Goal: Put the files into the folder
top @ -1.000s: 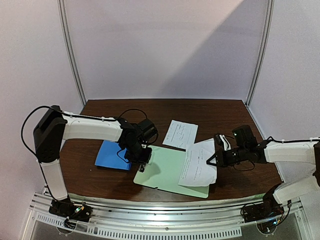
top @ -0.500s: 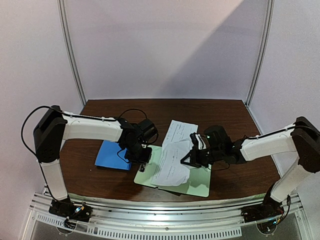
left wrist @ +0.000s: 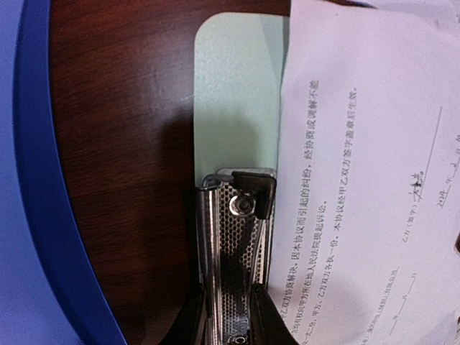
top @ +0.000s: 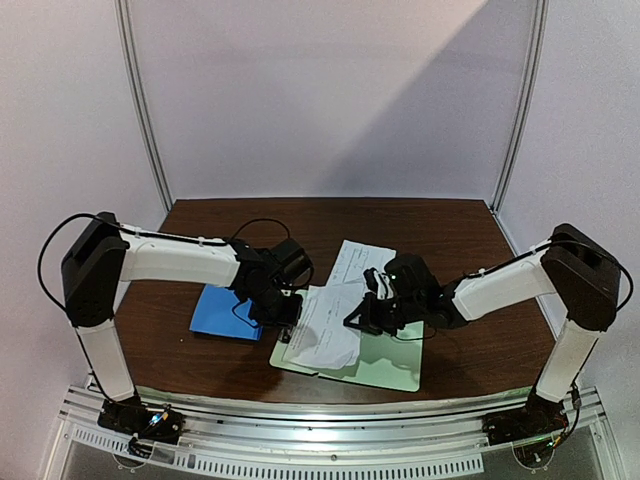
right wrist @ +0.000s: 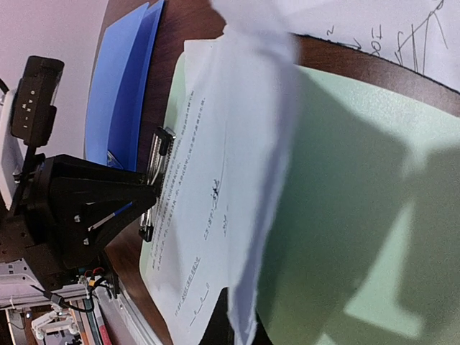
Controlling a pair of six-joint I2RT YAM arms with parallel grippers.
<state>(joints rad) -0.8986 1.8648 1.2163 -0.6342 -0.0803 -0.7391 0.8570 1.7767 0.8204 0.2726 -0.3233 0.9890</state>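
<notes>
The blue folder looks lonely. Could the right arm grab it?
Probably not: the right gripper holds a sheet, and the left gripper, pinching the clipboard clip, sits between it and the folder.

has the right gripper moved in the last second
Yes. The right gripper, shut on a paper sheet, has moved left across the pale green clipboard, toward the left gripper on its metal clip.

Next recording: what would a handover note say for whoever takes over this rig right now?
Grippers: left gripper shut on the clipboard's metal clip; right gripper shut on one sheet, held over the clipboard, its edge beside the clip.
Things: other sheet flat on the table behind the clipboard; folder left of the clipboard.
Done: no sheet under the clip yet.
Left: both sheets go under the clip.
</notes>
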